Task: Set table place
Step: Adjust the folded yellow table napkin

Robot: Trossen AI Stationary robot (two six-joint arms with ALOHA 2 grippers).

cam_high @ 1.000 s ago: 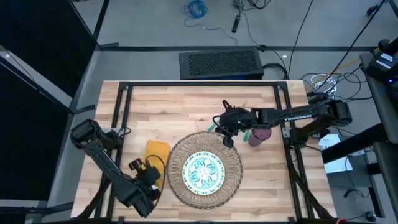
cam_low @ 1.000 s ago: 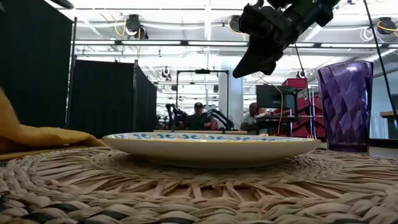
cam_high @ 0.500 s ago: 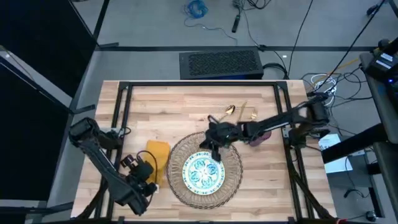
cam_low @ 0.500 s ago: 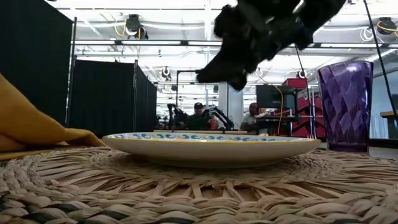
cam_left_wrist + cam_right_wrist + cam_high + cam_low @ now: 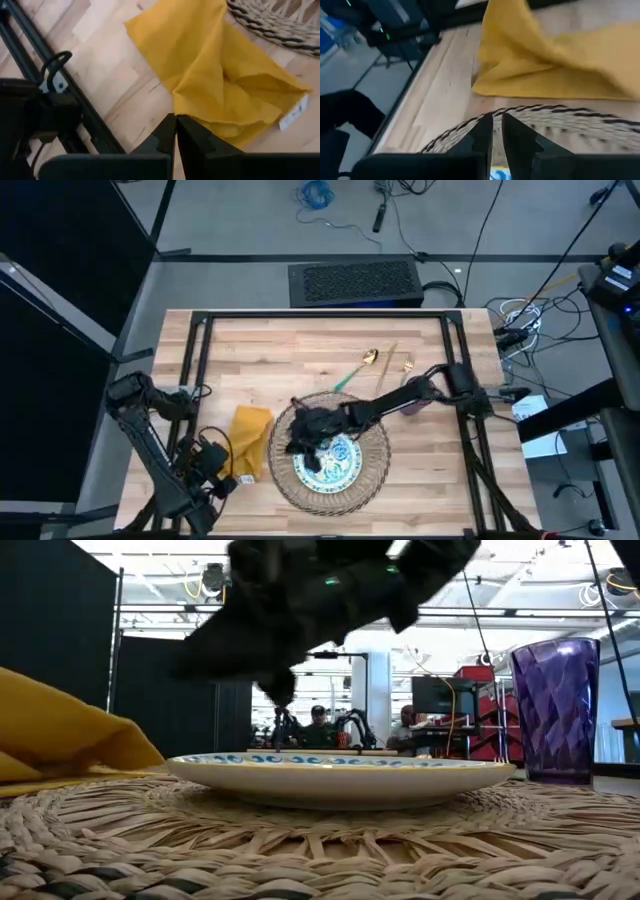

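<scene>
The right gripper [image 5: 298,435] is hanging over the mat [image 5: 372,465], at the mat's left side, just above the plate's [image 5: 330,458] left rim. Its fingers [image 5: 481,131] are pressed nearly together, holding nothing. It is pointing toward the napkin [image 5: 250,442], which is lying on the table [image 5: 300,345] just beside the mat's left edge, w/ one fold raised.

The left gripper [image 5: 208,462] is sitting near the front left corner, just beside the napkin's front end, fingers [image 5: 167,135] pressed together, empty.

The cup [image 5: 414,402] is standing at the mat's right edge, half hidden under the right arm. The cutlery [image 5: 385,362] is lying loose toward the back edge, behind the mat, not yet at its place.

Risks, in my judgement: the right arm is stretching low across plate and mat, so a small drop could knock the plate or drag the mat. Its forearm is passing very close to the cup and could tip it. If both grippers go for the napkin, they could collide, bc they are near to each other.

Compared w/ 0.5 s ago: the right gripper is now further left, from the mat's back rim to over the plate's left side. The left arm is pulled a bit more toward the front edge. The napkin is looking more lifted in the low view. Cutlery and cup are unchanged.
</scene>
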